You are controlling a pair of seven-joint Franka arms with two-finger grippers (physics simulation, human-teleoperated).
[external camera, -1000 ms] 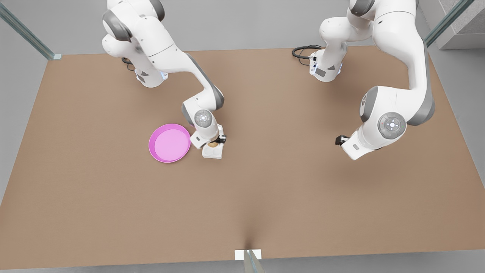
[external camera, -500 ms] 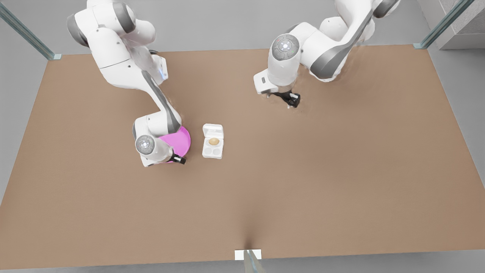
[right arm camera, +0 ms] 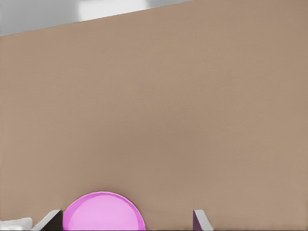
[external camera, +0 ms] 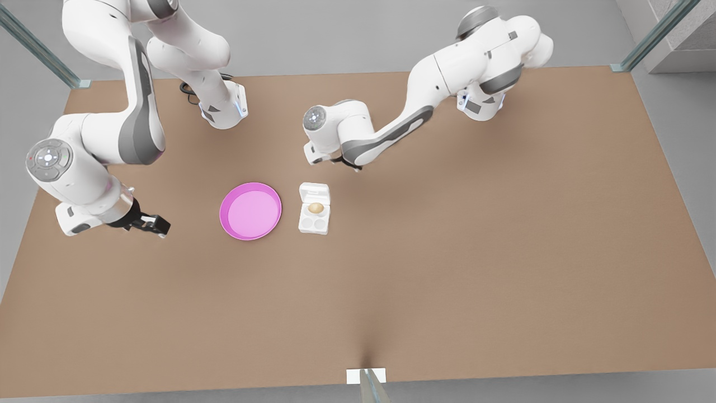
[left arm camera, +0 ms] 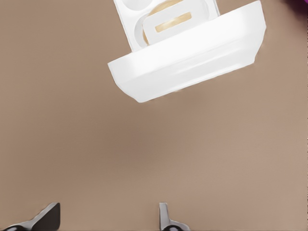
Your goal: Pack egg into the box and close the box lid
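1. Egg (external camera: 315, 208) first: it is small and brown, and it sits in one cup of the box (external camera: 313, 225), in the row next to the hinge.
2. In the front view, the other cups near the front edge look bare and white.
3. The box lid (external camera: 314, 192) is up and open, on the far side of the box.
4. The box stands on a big, flat brown table (external camera: 447, 268).
5. Grey floor goes all around the table, and thin glass posts (external camera: 39, 47) stand by the far corners.
6. A round pink plate (external camera: 250, 211) lies just beside the box, on the front view's left. They are close, but they do not touch.
7. The left gripper (left arm camera: 108, 222) hangs near the box, just past the lid on the far side. It is not touching the box.
8. Its two fingers (left arm camera: 48, 216) are spread apart, with nothing between them. In the left wrist view, the lid's back is in front of them, with bare table in between.
9. The right gripper (external camera: 154, 224) is far over on the front view's left, well apart from the egg.
10. The pink plate lies between this gripper and the box.
11. Its jaws are wide apart too, and they hold nothing.
12. So the egg is in its cup, and no jaw touches it.
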